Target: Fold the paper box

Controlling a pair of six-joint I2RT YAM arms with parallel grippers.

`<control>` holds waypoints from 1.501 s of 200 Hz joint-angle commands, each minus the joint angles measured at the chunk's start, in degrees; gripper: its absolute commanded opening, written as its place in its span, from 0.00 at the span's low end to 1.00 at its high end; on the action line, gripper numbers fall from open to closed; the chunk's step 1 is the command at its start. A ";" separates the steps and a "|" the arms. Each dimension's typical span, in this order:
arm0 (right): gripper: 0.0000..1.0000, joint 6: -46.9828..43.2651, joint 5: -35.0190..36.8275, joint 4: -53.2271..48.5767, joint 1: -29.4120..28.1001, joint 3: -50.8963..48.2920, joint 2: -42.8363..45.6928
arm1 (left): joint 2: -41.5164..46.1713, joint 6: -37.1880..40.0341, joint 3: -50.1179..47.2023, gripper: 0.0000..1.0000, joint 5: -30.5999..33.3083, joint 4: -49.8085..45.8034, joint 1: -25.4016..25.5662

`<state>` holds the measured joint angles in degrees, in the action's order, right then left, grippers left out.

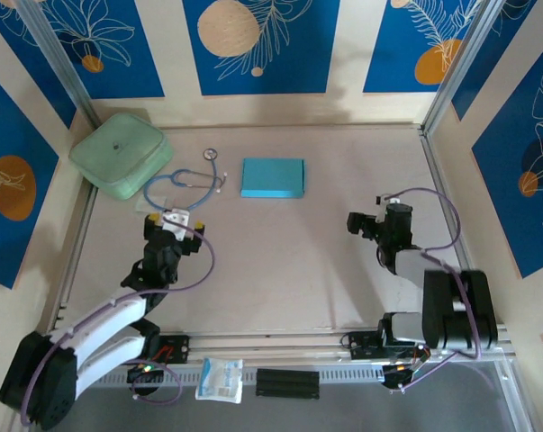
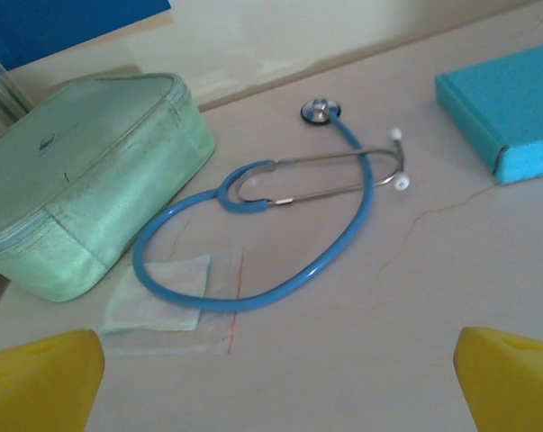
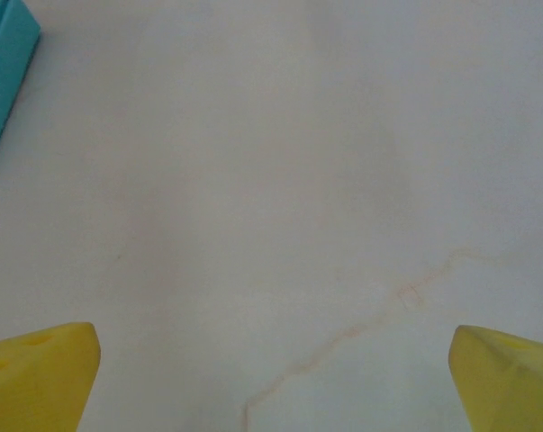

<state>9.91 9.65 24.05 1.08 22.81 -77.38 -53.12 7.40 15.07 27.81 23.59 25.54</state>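
paper box (image 1: pixel 272 177) sits folded shut far across the table (image 1: pixel 289 279), just right of the stethoscope (image 1: pixel 188 181). i see my left gripper (image 2: pixel 278 351) and right gripper (image 3: pixel 273 346) both spread wide, holding nothing.
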 commanded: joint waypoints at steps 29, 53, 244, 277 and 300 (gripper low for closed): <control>0.99 -3.41 -7.99 24.88 0.01 0.21 -10.58 | -9.62 4.71 0.13 0.99 -1.20 13.56 -2.87; 0.99 -3.64 -9.85 22.24 0.65 0.86 -9.92 | -15.73 1.08 -0.56 0.99 -9.89 21.26 -7.87; 0.99 -4.29 -5.69 21.90 -1.08 1.28 -9.98 | -36.59 -6.17 5.95 0.99 -31.59 31.09 -24.40; 0.99 -4.11 -6.31 21.30 -0.76 1.55 -10.10 | -36.52 -6.17 6.02 0.99 -31.59 31.15 -24.40; 0.99 -4.09 -5.74 22.36 -0.82 0.88 -9.76 | -36.52 -6.12 6.02 0.99 -31.59 31.03 -24.40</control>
<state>6.76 3.18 44.38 0.12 23.88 -87.55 -89.60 1.76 20.49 -2.50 53.01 1.13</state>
